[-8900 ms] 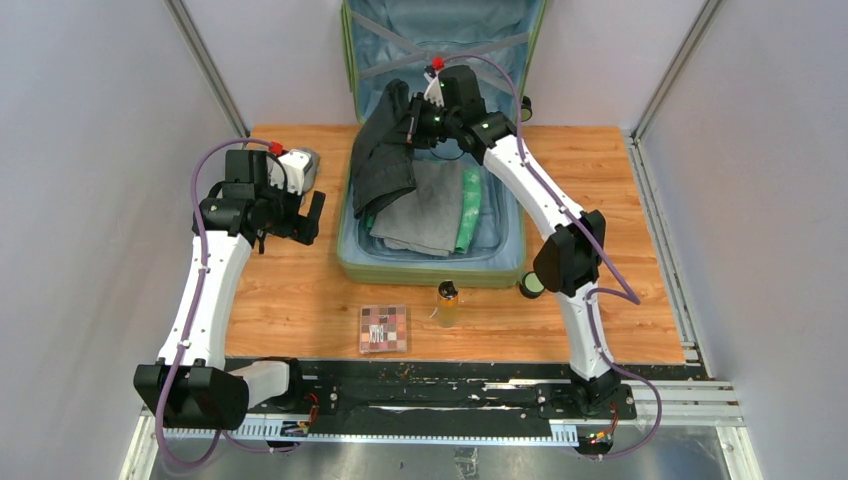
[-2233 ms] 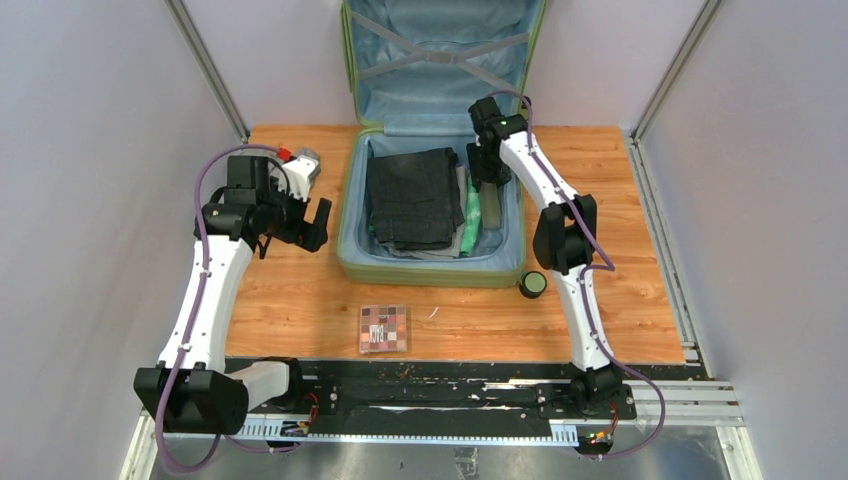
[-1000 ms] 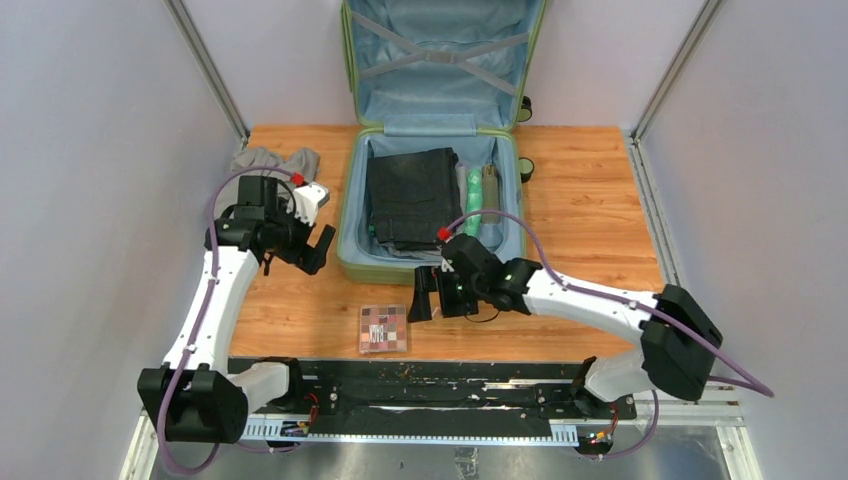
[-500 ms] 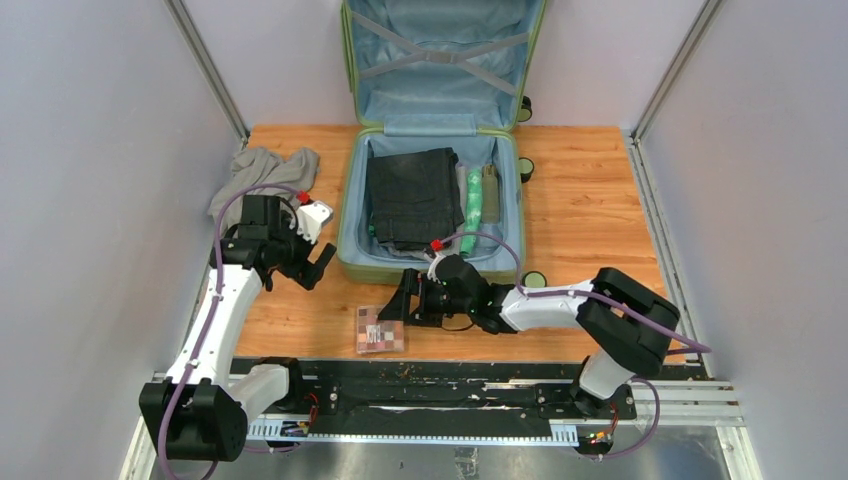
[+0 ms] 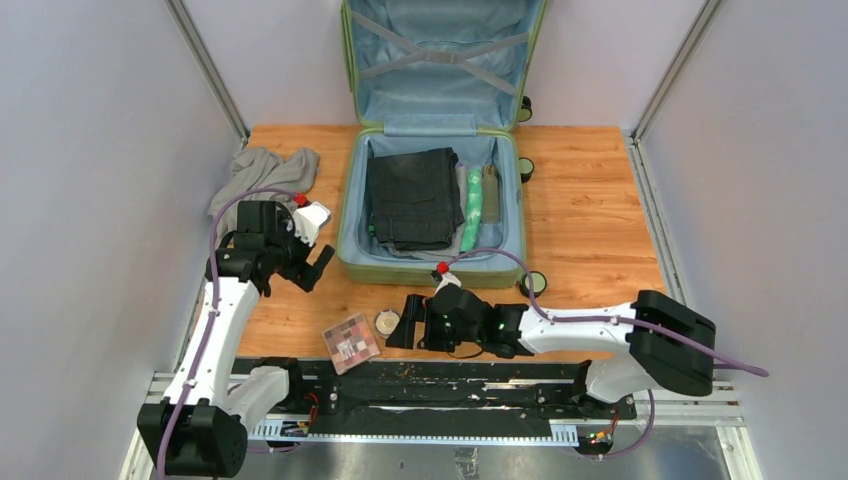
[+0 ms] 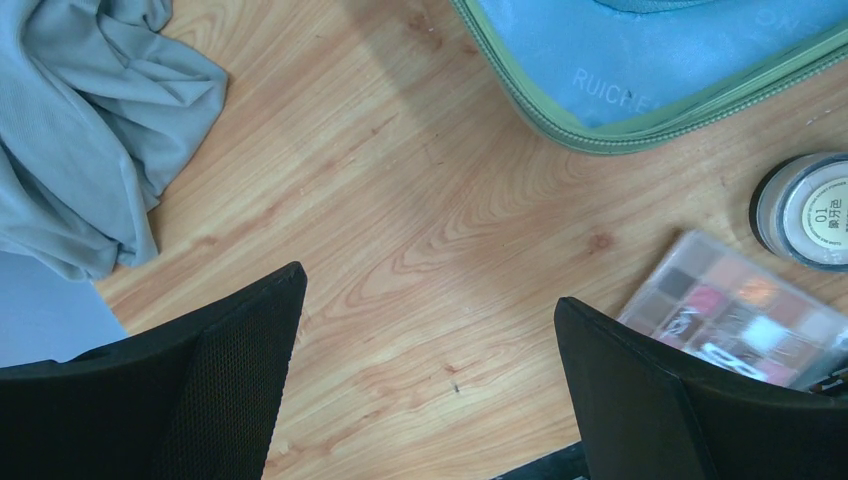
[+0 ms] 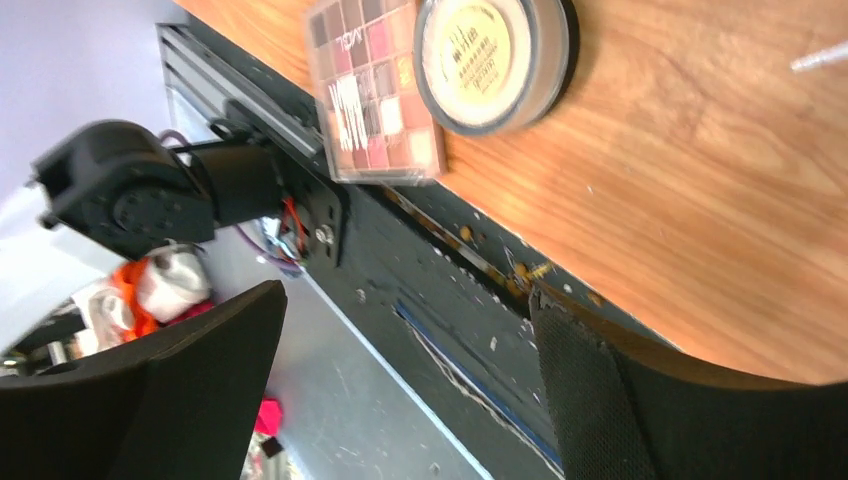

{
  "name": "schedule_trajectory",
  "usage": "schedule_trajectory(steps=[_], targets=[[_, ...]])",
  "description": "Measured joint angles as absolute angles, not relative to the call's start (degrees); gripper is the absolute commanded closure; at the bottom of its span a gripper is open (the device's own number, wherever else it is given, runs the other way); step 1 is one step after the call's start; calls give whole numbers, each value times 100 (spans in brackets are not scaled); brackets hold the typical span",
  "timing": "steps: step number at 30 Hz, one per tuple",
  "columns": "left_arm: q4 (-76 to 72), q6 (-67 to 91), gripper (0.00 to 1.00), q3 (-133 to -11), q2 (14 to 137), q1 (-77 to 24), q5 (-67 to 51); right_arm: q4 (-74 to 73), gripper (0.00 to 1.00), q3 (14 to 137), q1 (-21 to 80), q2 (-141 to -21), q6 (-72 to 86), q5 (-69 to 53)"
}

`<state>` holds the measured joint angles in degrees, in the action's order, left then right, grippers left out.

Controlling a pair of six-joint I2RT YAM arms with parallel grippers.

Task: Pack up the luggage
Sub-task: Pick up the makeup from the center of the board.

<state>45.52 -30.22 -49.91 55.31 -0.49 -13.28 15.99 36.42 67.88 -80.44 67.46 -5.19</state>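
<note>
From above, the luggage [image 5: 432, 262] is seen lying open at the far middle of the tabletop [image 5: 590, 210], its lid stood upright against the back wall. A dark folded garment [image 5: 411, 196] and a green roll [image 5: 471, 210] are packed inside. A grey cloth [image 5: 262, 173] is crumpled at the far left. The left gripper [image 5: 315, 268] is held just off the luggage's near left corner. The right gripper [image 5: 398, 325] is held low at the near edge, just beside a round compact [image 5: 387, 322] and an eyeshadow palette [image 5: 351, 342].

In the left wrist view, the fingers [image 6: 235, 340] are spread with nothing between them, above bare wood.

In the right wrist view, the fingers [image 7: 600, 380] are likewise parted and empty. The palette [image 7: 375, 85] is seen overhanging the tabletop's edge, the compact [image 7: 495, 55] just beside it.
</note>
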Motion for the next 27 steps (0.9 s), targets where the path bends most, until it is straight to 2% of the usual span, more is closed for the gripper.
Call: schedule_trajectory(steps=[4,8,17,27], targets=[[4528,-3133,0,-4910,5439,-49,-1413,858,5,3758,7113,-7874,6606,-139],[4464,-3555,0,-4569,5166,-49,-1549,668,6,3868,7266,-8228,6392,-71],[4462,-5347,1,-3317,4799,-49,-1256,939,6,4265,7494,-9059,5896,-207],[4139,-6512,4,-2600,4788,-49,-1146,1166,7,5039,7500,-9751,5459,-379]])
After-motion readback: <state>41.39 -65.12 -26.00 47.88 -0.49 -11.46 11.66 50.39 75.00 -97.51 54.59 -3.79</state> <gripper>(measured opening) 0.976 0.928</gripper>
